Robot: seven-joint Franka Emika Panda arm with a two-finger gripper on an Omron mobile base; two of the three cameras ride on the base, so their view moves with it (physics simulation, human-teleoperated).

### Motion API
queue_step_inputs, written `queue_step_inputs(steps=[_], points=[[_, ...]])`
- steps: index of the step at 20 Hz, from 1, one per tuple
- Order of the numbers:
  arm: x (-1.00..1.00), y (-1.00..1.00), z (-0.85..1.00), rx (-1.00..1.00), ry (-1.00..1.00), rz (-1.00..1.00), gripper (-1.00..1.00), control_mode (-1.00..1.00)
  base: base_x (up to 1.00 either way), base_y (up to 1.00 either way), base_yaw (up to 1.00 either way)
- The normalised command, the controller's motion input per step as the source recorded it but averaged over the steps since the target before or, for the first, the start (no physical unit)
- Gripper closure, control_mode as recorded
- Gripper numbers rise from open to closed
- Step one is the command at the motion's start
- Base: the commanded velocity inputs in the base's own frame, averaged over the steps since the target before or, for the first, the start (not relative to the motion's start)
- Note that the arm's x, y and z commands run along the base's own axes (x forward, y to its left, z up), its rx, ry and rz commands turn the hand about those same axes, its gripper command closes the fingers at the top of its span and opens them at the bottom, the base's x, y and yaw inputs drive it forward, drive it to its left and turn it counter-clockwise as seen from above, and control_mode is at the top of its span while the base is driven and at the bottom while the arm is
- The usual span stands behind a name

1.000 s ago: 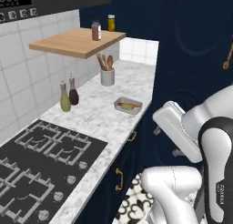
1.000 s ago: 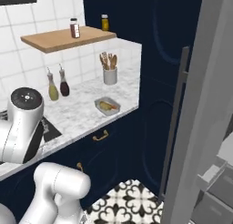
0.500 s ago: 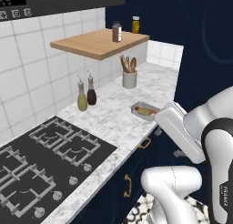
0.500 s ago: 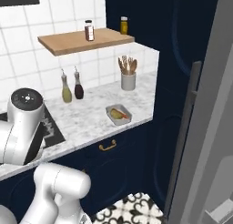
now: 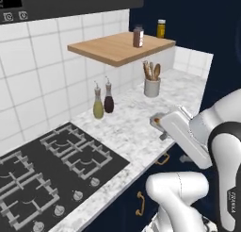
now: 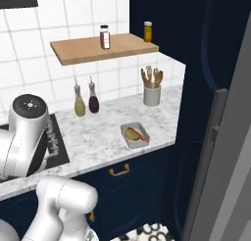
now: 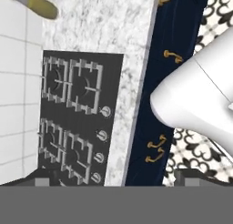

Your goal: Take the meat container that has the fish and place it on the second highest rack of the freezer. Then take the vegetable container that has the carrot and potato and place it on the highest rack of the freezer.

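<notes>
The vegetable container (image 6: 135,135), a shallow grey tray with an orange carrot and a tan potato, sits on the marble counter (image 6: 100,137) near its front edge. In the left base view only a corner of the vegetable container (image 5: 156,120) shows behind my white hand (image 5: 181,136). In the hand view my gripper (image 7: 116,180) is open, its dark fingertips (image 7: 43,179) far apart with nothing between them. It looks down on the stove and the counter edge from high above. The meat container and the freezer's racks are out of view.
A black gas stove (image 5: 47,165) fills the counter's left part. Two bottles (image 5: 103,101) and a utensil holder (image 5: 151,82) stand by the tiled wall, under a wooden shelf (image 5: 117,48) with two jars. A grey door with a vertical bar handle (image 6: 213,152) stands at right. Navy cabinets (image 6: 122,186) lie below.
The whole picture has shifted, so the base has moved. The stove now takes up more of the left base view and the counter looks nearer. The gripper stays open.
</notes>
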Motion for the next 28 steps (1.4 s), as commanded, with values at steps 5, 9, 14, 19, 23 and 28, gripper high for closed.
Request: queue_step_inputs(steps=[5, 9, 14, 19, 23, 28], points=[[0.6, -0.23, 0.0, 0.02, 0.0, 0.09, -1.0, -1.0, 0.37, -0.05, 0.1], [0.98, -0.49, -0.09, 0.0, 0.06, -0.01, -1.0, -1.0, 0.0, 0.0, 0.0], [0.46, -0.63, -0.73, -0.07, 0.02, -0.1, -1.0, -1.0, 0.0, 0.0, 0.0], [0.52, -0.99, -0.94, -0.06, 0.09, -0.11, -1.0, -1.0, 0.0, 0.0, 0.0], [0.74, -0.93, -0.34, -0.02, 0.08, -0.12, -1.0, -1.0, 0.0, 0.0, 0.0], [0.83, -0.81, -0.09, 0.0, 0.0, -0.06, -1.0, -1.0, 0.0, 0.0, 0.0]])
